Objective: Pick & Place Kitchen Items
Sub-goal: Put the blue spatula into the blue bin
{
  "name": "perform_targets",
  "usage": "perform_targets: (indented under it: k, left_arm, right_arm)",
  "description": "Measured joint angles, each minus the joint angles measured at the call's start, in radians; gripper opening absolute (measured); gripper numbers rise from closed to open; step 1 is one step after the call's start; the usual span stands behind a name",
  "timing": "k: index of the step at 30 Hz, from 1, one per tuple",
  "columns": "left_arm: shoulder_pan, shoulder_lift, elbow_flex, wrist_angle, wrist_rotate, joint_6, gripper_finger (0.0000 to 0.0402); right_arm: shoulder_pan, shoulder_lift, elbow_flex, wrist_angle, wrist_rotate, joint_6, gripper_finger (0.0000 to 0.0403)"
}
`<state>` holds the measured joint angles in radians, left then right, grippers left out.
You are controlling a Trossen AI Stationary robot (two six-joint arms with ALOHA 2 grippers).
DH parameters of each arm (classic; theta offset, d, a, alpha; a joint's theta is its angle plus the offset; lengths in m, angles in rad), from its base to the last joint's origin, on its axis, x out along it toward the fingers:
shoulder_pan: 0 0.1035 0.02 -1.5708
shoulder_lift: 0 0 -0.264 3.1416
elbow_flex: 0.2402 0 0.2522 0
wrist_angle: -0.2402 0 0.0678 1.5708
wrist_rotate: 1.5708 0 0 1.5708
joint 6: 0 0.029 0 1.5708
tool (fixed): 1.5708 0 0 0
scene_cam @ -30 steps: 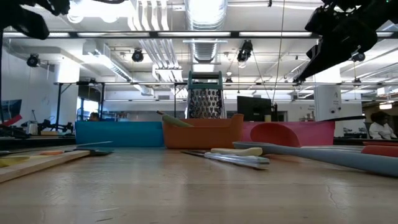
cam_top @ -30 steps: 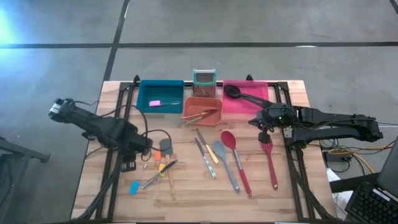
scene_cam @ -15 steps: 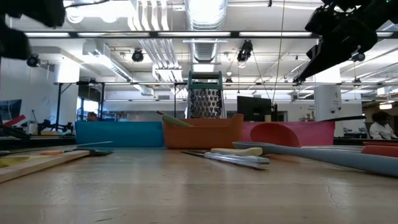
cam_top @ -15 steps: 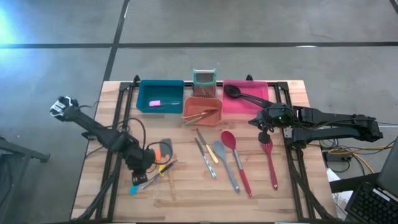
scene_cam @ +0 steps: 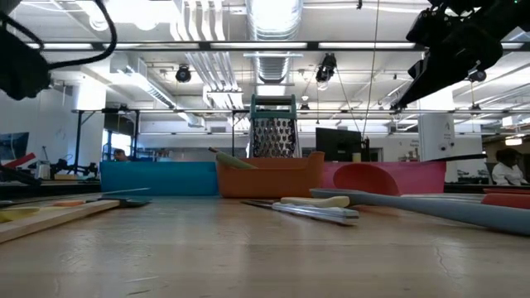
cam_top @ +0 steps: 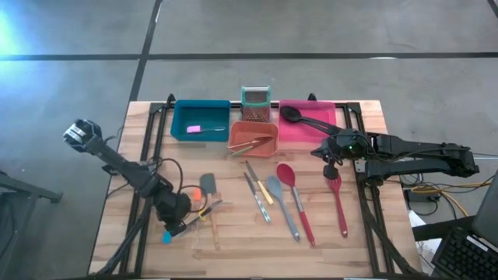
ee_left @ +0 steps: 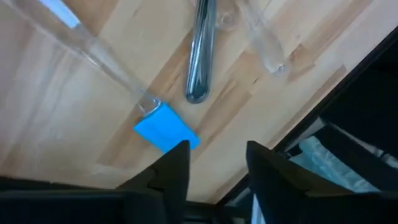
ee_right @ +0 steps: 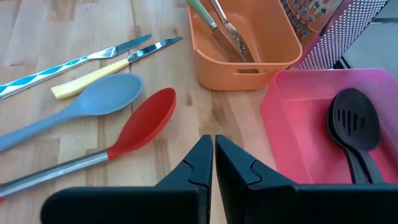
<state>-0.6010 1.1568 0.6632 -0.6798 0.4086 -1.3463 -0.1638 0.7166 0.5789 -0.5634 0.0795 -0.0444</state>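
The left gripper [ee_left: 214, 158] hangs open just above the blue-ended tool [ee_left: 165, 129]. The right gripper [ee_right: 213, 163], closed and empty, waits beside the pink bin [ee_right: 298, 134].

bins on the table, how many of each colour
blue bin: 1
orange bin: 1
pink bin: 1
total: 3
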Motion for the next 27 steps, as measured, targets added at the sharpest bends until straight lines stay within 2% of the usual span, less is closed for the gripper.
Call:
perform_targets:
  k: [5,13,22,27]
  left_arm:
    - [-0.011,0.003,-0.044,0.008,0.003,-0.023,0.0197]
    - [-0.014,0.005,-0.074,0.044,0.009,0.066,0.0196]
    - [-0.046,0.078,-0.082,0.063,0.031,-0.066,0.0195]
    - [-0.055,0.149,-0.082,0.098,0.029,-0.065,0.0195]
  right_arm:
    - [0.000,0.000,0.000,0.000,0.000,0.000,0.0013]
    - [0.000,0.000,0.000,0.000,0.000,0.000,0.0013]
    - [0.000,0.000,0.000,0.000,0.000,0.000,0.0013]
    - [0.000,0.000,0.000,0.000,0.000,0.000,0.0013]
